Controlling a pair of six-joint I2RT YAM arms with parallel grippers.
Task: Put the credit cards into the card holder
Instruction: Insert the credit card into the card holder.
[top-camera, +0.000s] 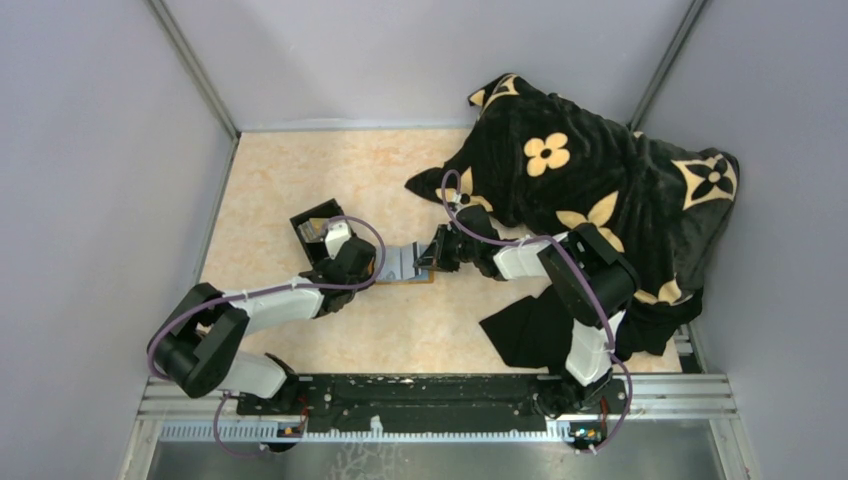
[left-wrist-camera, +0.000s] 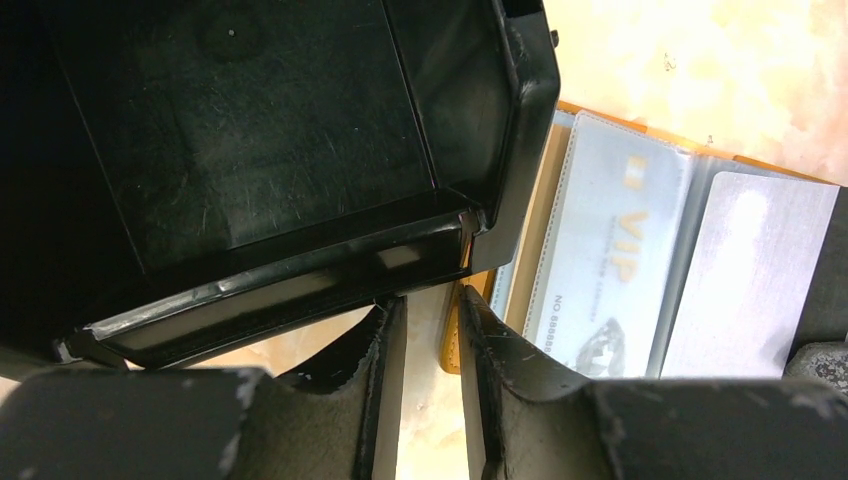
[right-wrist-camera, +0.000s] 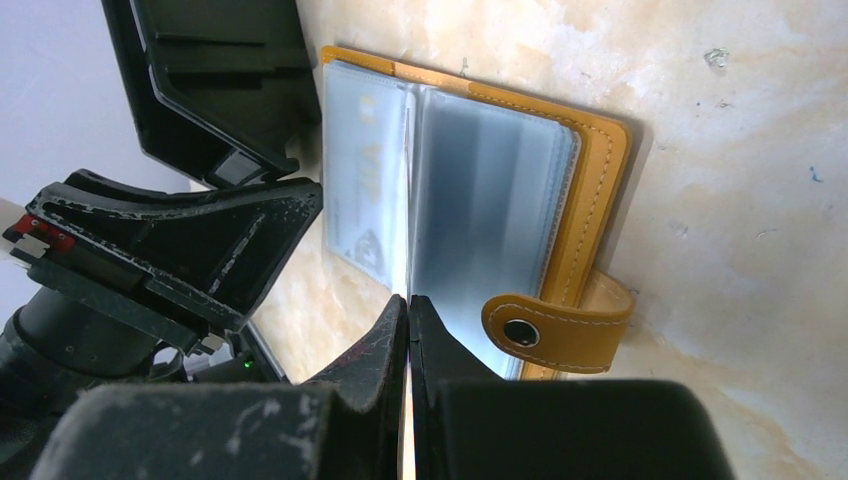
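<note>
Pale tabletop (top-camera: 300, 180): we pin the card holder (right-wrist-camera: 600, 180) open, right gripper (right-wrist-camera: 408, 312) shut; left gripper (left-wrist-camera: 432, 312), narrow at nine o'clock; the right should slide in its credit card.

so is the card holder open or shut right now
Open: the card holder lies spread flat on the table, its clear sleeves exposed and its snap strap unfastened.

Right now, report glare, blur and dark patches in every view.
Top external: even light and sharp, though the black blanket swallows detail. Left wrist: the left tool is soft up close, the black box reads dark, and glare washes the VIP card. Right wrist: the right tool is blurred, and the card holder has hazy, reflective sleeves.
</note>
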